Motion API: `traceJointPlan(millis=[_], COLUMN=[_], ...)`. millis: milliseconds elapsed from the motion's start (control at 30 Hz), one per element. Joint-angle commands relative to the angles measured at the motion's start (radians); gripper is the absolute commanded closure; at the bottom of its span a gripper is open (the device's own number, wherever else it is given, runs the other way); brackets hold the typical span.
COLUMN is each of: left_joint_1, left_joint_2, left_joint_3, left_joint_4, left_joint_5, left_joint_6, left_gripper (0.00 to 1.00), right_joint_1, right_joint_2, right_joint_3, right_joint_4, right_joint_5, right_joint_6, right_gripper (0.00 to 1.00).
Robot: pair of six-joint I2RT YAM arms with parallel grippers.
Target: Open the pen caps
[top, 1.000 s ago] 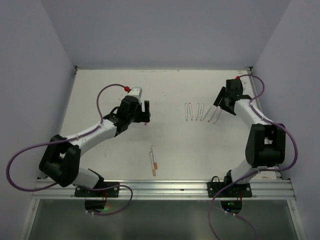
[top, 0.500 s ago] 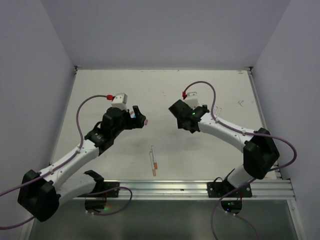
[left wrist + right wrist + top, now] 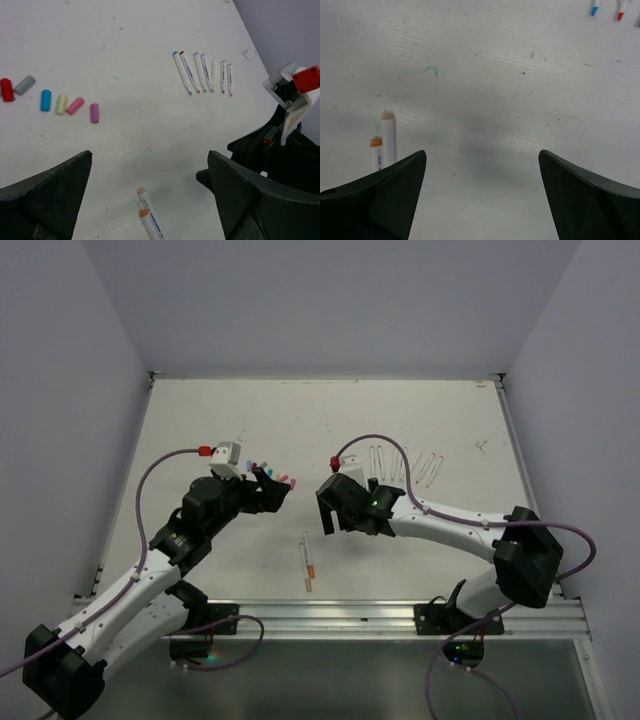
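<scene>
— How is the left gripper point(image 3: 150, 155) standing?

— Its fingers are gaping wide, gripping nothing and touching nothing. It is hovering over the table point(image 3: 130, 30). The loose pen caps point(image 3: 61, 104) are lying in a ragged line at the left of its wrist view: red, grey, blue, pale yellow, pink, purple.

— And the right gripper point(image 3: 481, 152)?

— It is spreading just as wide, it is empty too, and it is hanging over bare tabletop. In the overhead view the two grippers are facing each other across the middle.

— Where are the pens sitting?

— A row of pens point(image 3: 202, 72) is lying side by side towards the far right, small coloured tips showing. Two more pens point(image 3: 387, 137), with peach and orange ends, are lying together nearer the arms' bases. They are showing low between the left fingers and just beside the right gripper's left finger.
</scene>
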Motion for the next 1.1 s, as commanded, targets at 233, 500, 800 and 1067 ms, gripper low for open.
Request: traceJointPlan(millis=[233, 500, 800, 1067], left_joint_1=[0.003, 0.005, 0.005, 0.005], left_joint_2=[0.074, -0.034, -0.041, -0.057], left_joint_3=[0.000, -0.089, -0.106, -0.090], left_joint_4=[-0.040, -0.062, -0.102, -0.157], left_joint_5=[0.098, 0.055, 0.023, -0.040], left_joint_6=[-0.064, -0.077, -0.091, -0.111], left_gripper=[0.00, 0.00, 0.00, 0.00], right_joint_1=[0.105, 0.139, 0.170, 0.191], right_joint_2=[0.263, 0.327, 0.347, 0.359], right_joint_3=[0.200, 0.220, 0.209, 0.171], right_joint_4=[0.048, 0.070, 0.098, 0.121], right_joint_5=[-0.116, -0.121, -0.127, -0.112], right_joint_6=[0.048, 0.055, 0.085, 0.123], right_gripper=[0.17, 0.49, 0.50, 0.64])
